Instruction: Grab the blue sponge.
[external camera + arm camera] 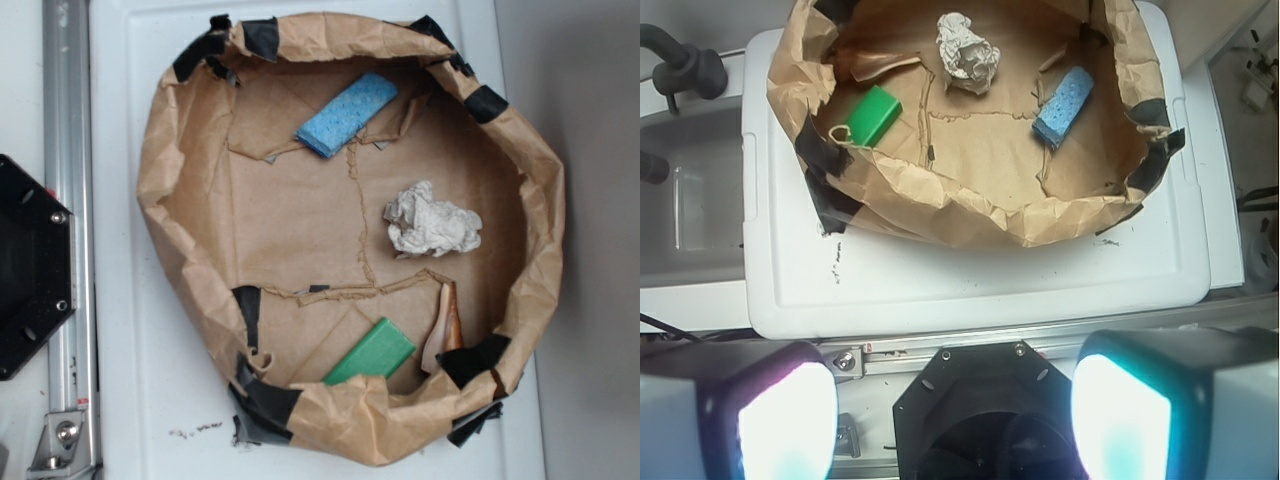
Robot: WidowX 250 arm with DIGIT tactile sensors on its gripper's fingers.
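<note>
A white plastic surface (130, 300) carries a wide, shallow basin of crumpled brown paper (300, 220), its rim patched with black tape. A silver rail runs down the left edge of the exterior view. Inside the basin, the blue sponge (346, 114) lies flat at the upper middle, a white paper wad (431, 221) sits at the right, and a green block (371, 353) rests near the bottom rim. In the wrist view the gripper (950, 420) hangs at the bottom of the frame, its two pale fingers (786, 420) spread wide apart, holding and touching nothing, well away from the sponge at upper right.
</note>
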